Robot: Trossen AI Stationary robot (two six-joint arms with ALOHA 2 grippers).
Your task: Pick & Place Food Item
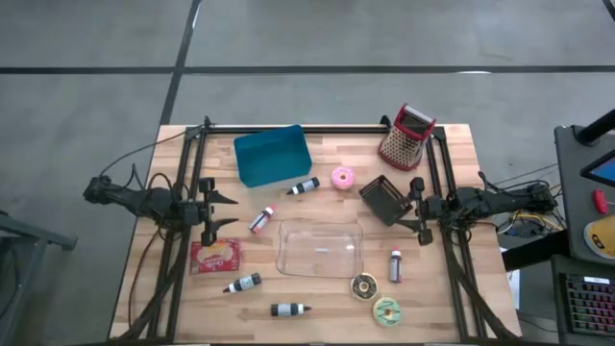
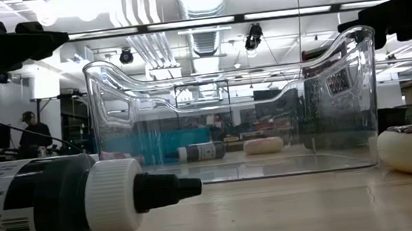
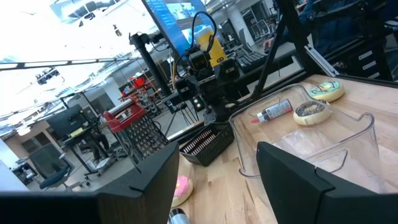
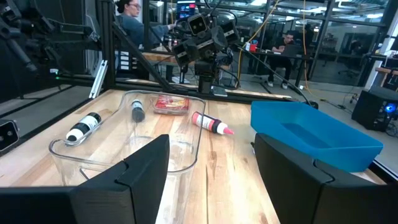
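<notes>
Both end effectors (image 1: 233,212) (image 1: 415,204) level, fingers apart.

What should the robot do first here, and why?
Probably send the right pincer toward the pink donut. Both pincers stand open and empty at the table's sides, the left pincer included, and the clear container holds nothing yet.

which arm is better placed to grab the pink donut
Right, likely. The pink donut lies nearer the right gripper than the left gripper; both are open, at the table's sides.
</notes>
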